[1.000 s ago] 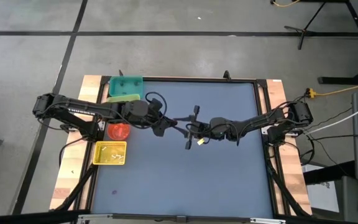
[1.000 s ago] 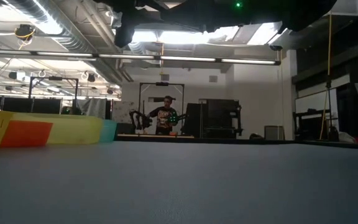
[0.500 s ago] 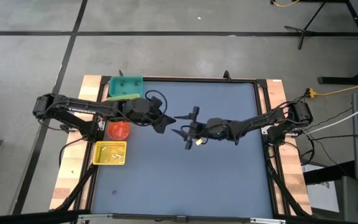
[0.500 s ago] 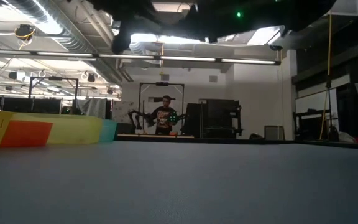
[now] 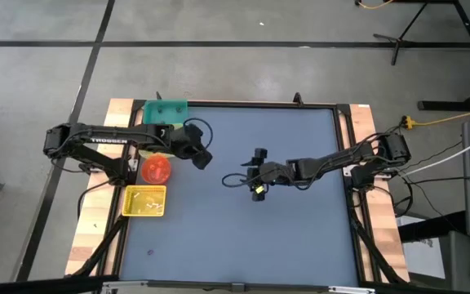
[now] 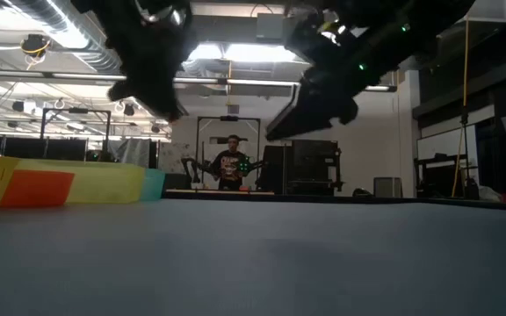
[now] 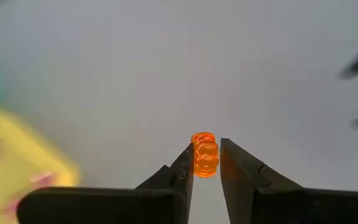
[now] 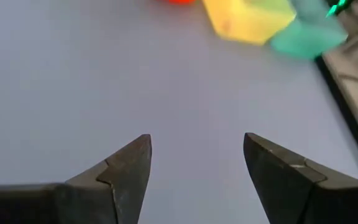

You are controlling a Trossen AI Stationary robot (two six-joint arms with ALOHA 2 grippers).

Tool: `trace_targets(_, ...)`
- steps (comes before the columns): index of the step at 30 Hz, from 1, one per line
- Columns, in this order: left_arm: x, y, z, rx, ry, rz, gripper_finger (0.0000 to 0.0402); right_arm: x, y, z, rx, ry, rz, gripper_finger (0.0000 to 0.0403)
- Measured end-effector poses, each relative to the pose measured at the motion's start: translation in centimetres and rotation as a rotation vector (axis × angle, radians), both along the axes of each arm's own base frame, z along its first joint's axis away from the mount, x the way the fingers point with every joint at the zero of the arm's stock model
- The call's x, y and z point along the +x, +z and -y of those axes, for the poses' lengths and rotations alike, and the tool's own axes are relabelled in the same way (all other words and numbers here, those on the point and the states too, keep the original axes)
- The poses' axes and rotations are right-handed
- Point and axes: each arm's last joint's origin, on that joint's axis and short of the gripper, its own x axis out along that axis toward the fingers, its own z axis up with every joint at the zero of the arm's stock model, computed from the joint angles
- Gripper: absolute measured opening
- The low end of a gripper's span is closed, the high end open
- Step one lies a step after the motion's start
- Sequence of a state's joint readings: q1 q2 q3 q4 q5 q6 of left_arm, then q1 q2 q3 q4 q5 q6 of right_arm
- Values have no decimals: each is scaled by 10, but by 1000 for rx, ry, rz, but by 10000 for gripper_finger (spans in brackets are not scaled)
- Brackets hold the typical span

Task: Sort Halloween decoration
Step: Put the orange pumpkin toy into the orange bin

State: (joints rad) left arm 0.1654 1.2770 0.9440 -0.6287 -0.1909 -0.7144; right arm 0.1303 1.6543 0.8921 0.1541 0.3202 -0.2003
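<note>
Looks like a robotics lab or industrial workshop. Bare concrete floor (image 5: 243, 24) crossed by dark seams around the table (image 5: 243, 233), with a wooden frame (image 5: 88, 233) at its edges and loose cables, one yellow (image 5: 451, 117), trailing off to the side. Seen level across the table: exposed silver ducting (image 6: 68, 35) and strip lights (image 6: 235, 81) under an open ceiling, dark metal racks and cabinets (image 6: 310, 167) against the far wall. Well beyond the fingers (image 6: 169, 110) hanging into that view, a person (image 6: 232, 165) standing at another bench beside a second small robot arm (image 6: 193, 167).
</note>
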Motion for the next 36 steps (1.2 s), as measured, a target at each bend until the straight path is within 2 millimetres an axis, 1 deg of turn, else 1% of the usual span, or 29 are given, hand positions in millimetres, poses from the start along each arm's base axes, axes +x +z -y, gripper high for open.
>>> trace_targets(4,-17,-8,-8,45,48,-191,49,-5,-6,1,24,-25,-70,255)
trace_targets(7,-28,-12,-12,70,74,-319,49,-6,-8,1,42,-41,-85,255)
trace_targets(14,-47,-15,-16,75,110,-510,49,-6,-8,1,47,-45,-86,255)
trace_targets(18,-53,-16,-15,42,104,-566,49,-6,-8,1,47,-45,-86,255)
trace_targets(26,-62,-17,-7,-148,49,-637,49,-6,-8,1,47,-45,-86,255)
trace_targets(36,-69,-17,-1,-263,11,-693,49,-6,-9,1,47,-45,-87,255)
